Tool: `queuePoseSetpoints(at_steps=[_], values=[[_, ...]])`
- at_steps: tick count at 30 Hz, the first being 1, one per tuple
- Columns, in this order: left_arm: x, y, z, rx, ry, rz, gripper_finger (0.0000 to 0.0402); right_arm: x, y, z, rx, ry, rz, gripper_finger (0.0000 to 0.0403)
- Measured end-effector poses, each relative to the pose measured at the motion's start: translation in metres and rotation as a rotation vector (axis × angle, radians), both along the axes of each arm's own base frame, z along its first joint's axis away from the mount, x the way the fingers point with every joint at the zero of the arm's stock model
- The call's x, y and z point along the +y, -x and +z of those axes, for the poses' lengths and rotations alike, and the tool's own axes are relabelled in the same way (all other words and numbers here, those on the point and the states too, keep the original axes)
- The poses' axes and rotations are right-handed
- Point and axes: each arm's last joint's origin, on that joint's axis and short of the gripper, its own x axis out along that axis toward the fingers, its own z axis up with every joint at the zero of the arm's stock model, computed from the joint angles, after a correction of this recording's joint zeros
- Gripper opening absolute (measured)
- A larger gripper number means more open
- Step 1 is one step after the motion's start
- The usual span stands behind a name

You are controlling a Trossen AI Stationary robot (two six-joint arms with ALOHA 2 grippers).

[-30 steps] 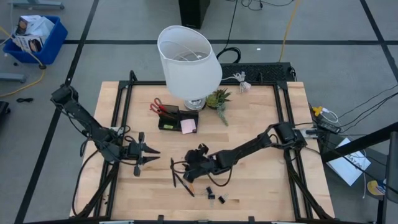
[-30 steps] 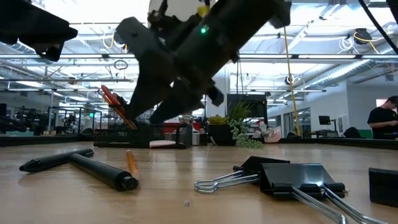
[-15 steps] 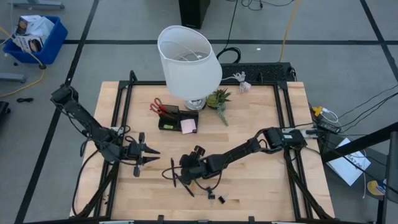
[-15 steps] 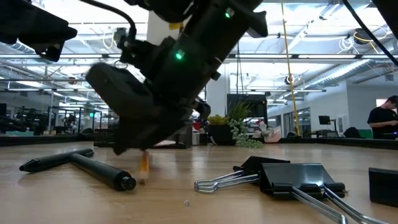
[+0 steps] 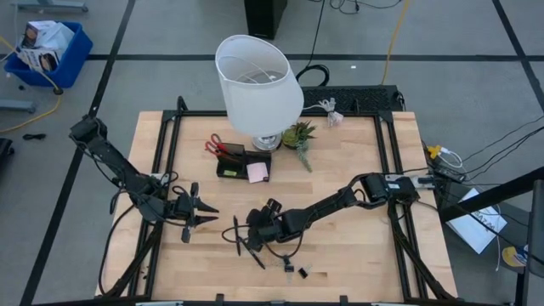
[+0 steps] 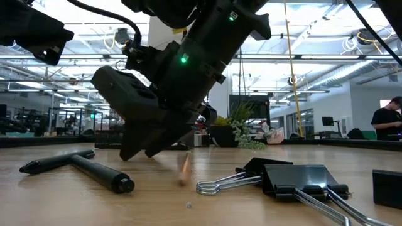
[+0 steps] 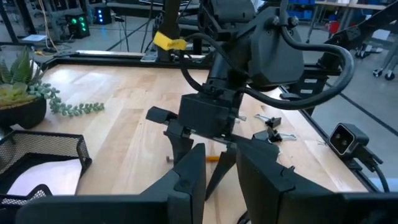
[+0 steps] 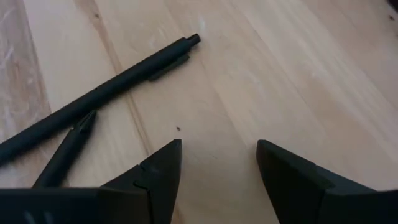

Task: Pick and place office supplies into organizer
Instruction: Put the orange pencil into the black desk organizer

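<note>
My right gripper (image 5: 246,235) stands open, low over the wood near the table's front middle, slanting down; nothing shows between its fingers (image 8: 217,155). Two black pens (image 8: 99,90) lie crossed on the table just beyond them. An orange pencil (image 6: 184,169) lies on the table right beside this gripper. My left gripper (image 5: 208,215) hovers open and empty left of it. The black organizer (image 5: 231,163) stands at the lamp's foot with red-handled scissors (image 5: 214,144) upright in it and a pink sticky-note pad (image 5: 257,172) at its right end. My right gripper's fingers (image 6: 141,147) stand close by the orange pencil (image 7: 213,158), which lies flat on the table. I cannot tell whether a finger touches it.
Black binder clips (image 6: 295,179) lie near the front edge, right of the pens. The big white-shaded lamp (image 5: 257,83) and a small potted plant (image 5: 297,136) stand at the back middle. Bare wood stretches over the table's right half.
My right gripper has sunk, tipping more steeply down, to just above the wood by the pens. The orange pencil has slid along the table toward the right.
</note>
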Motion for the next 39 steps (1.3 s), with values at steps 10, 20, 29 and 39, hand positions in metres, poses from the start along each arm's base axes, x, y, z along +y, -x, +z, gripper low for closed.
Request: queuePoseSetpoints(at_steps=[10, 20, 29, 39], values=[[0.0, 0.0, -0.001, 0.013, 0.043, 0.009, 0.0093, 0.003, 0.035, 0.04, 0.119, 0.034, -0.154, 0.0203], [0.0, 0.0, -0.002, 0.027, 0.056, 0.015, 0.0093, 0.004, 0.042, 0.033, 0.177, -0.055, -0.267, 0.0203], [0.0, 0.0, -0.002, 0.028, 0.057, 0.015, 0.0093, 0.006, 0.042, 0.018, 0.225, -0.085, -0.274, 0.0203], [0.0, 0.0, -0.003, 0.03, 0.066, 0.017, 0.0093, 0.005, 0.04, 0.012, 0.229, -0.113, -0.276, 0.02]])
